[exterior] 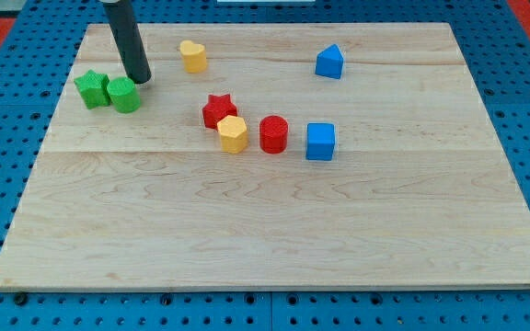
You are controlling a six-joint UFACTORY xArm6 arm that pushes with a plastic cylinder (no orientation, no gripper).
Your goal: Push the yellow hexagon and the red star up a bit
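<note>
The yellow hexagon [233,134] lies near the board's middle, touching the red star [217,110] just up and left of it. My tip [140,80] rests on the board at the upper left, well left of both blocks. It stands just above and right of the green cylinder [124,95], close to it.
A green star [90,89] touches the green cylinder's left side. A yellow heart [192,56] sits at the top. A red cylinder [273,134] and a blue cube [320,142] lie right of the hexagon. A blue wedge-shaped block [329,62] sits upper right. The wooden board [274,239] has edges all round.
</note>
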